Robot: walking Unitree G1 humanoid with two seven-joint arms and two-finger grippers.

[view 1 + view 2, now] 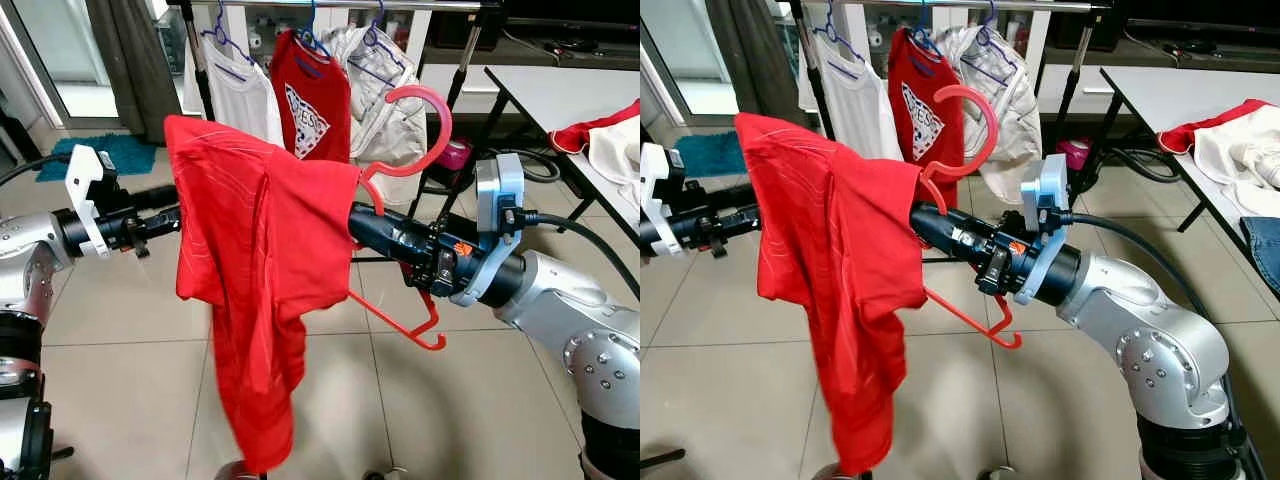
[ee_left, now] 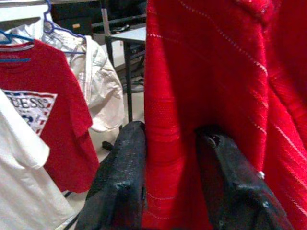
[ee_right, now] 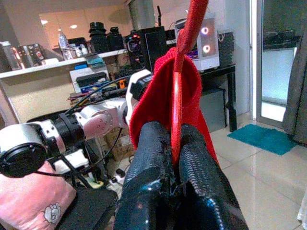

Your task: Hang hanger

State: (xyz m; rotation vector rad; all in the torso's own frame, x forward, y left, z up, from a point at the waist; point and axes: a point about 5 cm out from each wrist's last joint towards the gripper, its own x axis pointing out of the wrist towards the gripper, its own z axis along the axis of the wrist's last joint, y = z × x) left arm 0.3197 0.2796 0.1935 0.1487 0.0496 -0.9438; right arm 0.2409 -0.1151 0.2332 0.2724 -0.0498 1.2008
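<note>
A red shirt (image 1: 250, 260) hangs on a red plastic hanger (image 1: 425, 130), held up in mid-air before me. The hanger is tilted, its hook pointing up and right and one arm end sticking out low (image 1: 425, 335). My right gripper (image 1: 365, 225) is shut on the hanger's neck just below the hook, with the thin red bar pinched between its fingers (image 3: 148, 158). My left gripper (image 1: 170, 218) reaches into the shirt's left side. Its fingers (image 2: 124, 158) stand on either side of a fold of the red cloth and are open.
Behind the shirt, a clothes rail (image 1: 330, 5) carries a white shirt (image 1: 240, 95), a red printed shirt (image 1: 310, 110) and a white jacket (image 1: 385, 110) on blue hangers. A white table (image 1: 560, 90) with clothes stands at the right. A teal mat (image 1: 115, 155) lies on the tiled floor.
</note>
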